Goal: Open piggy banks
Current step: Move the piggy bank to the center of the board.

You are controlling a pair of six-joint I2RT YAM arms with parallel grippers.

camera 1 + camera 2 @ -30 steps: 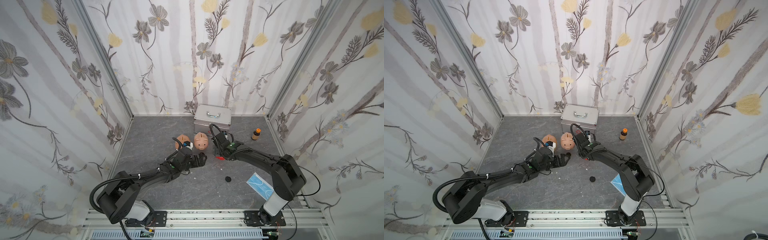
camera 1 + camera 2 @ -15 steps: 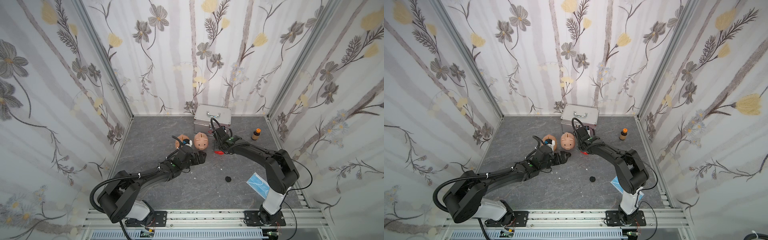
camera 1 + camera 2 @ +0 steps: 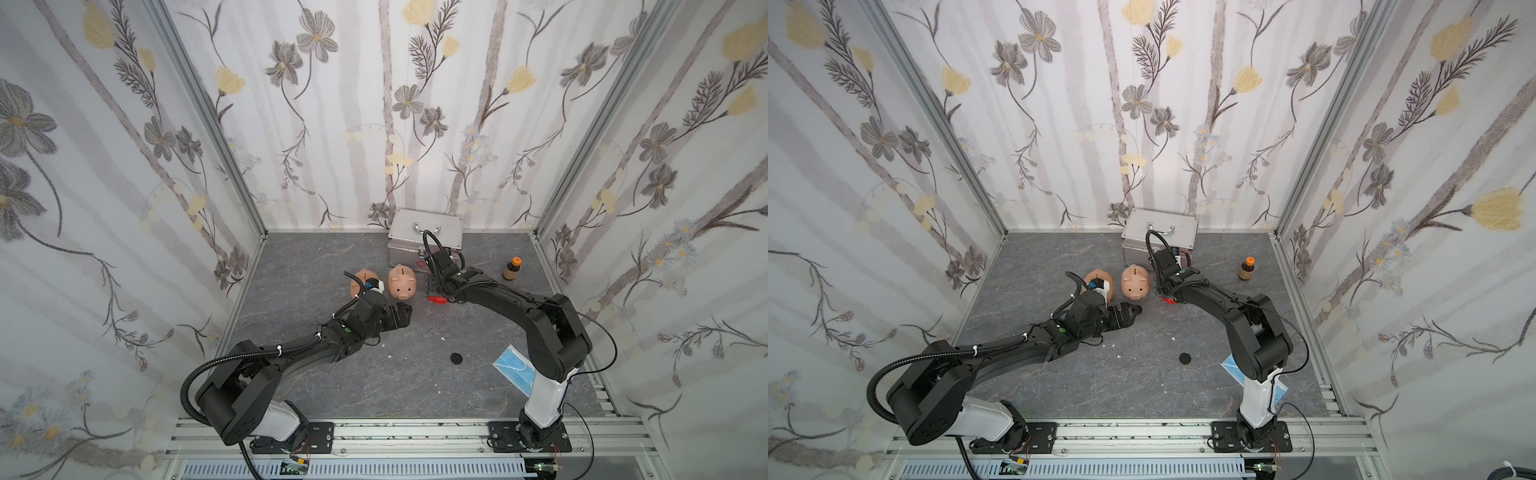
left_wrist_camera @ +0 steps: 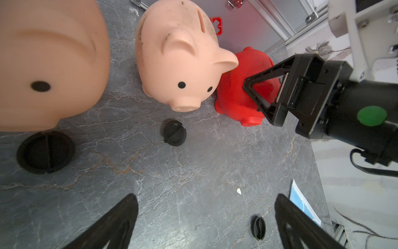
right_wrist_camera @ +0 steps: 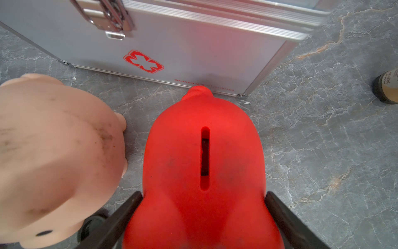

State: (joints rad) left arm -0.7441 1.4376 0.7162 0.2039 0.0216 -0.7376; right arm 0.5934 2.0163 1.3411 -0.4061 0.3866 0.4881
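Observation:
Two peach-pink piggy banks stand mid-floor: one (image 3: pixel 402 282) (image 4: pixel 178 60) faces forward, the other (image 3: pixel 362 279) (image 4: pixel 49 60) is partly hidden behind my left wrist. Right of them, in front of the silver case, stands the red piggy bank (image 3: pixel 436 298) (image 5: pixel 204 151), slot up. My right gripper (image 5: pixel 203 194) is closed on its flanks, one finger on each side. My left gripper (image 3: pixel 401 318) (image 4: pixel 205 197) lies low in front of the pink pigs, open and empty. Three black plugs lie loose on the floor: one (image 4: pixel 45 151), another (image 4: pixel 174 133), and a third (image 3: pixel 456 358) further forward.
A silver case (image 3: pixel 424 241) with a handle stands against the back wall, just behind the red pig. A brown bottle (image 3: pixel 512 269) with an orange cap is at the back right. A blue face mask (image 3: pixel 513 370) lies by the right arm's base. Papered walls enclose three sides.
My right gripper has moved toward the silver case, taking the red piggy bank with it. The left arm has stayed put, still open.

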